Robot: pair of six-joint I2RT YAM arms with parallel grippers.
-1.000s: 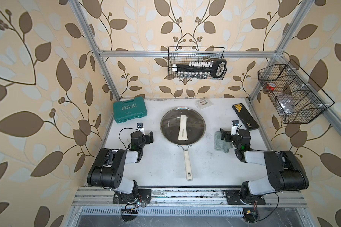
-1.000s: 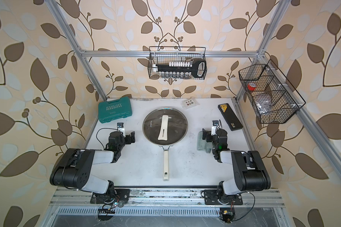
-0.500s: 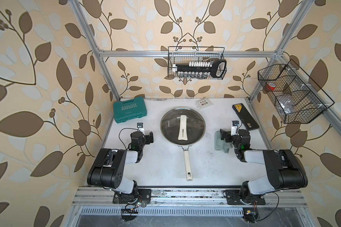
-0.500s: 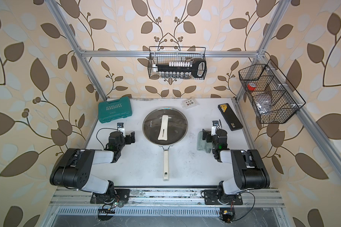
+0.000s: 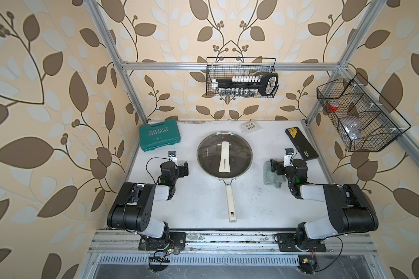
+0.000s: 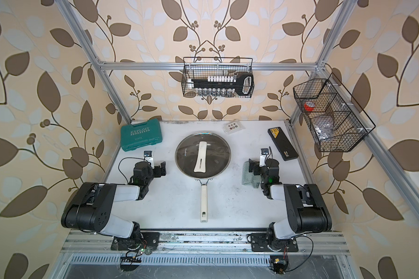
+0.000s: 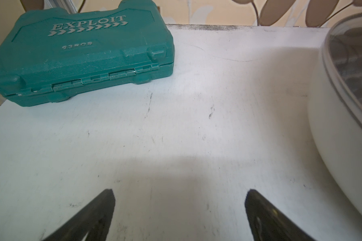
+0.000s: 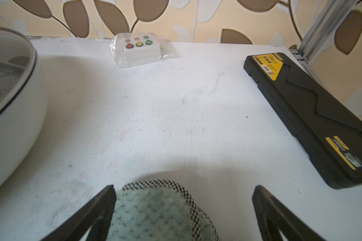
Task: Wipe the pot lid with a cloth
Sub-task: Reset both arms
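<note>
Both spread wide, your right hand [image 8: 185, 186] sits over the pale green waffle-knit cloth [image 8: 155, 212] while your left hand [image 7: 180, 191] lies empty beside the round glass pot lid [image 5: 240, 154].

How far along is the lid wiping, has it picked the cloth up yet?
Nothing looks done: the large round clear glass pot lid sits bare on the cream-handled white-sided frying pan. In hand: the right gripper hangs open over the small pale green-grey waffle-knit cloth lying on the white table; the left gripper is open and empty. Left: grasp the cloth, carry it over, wipe the lid.
</note>
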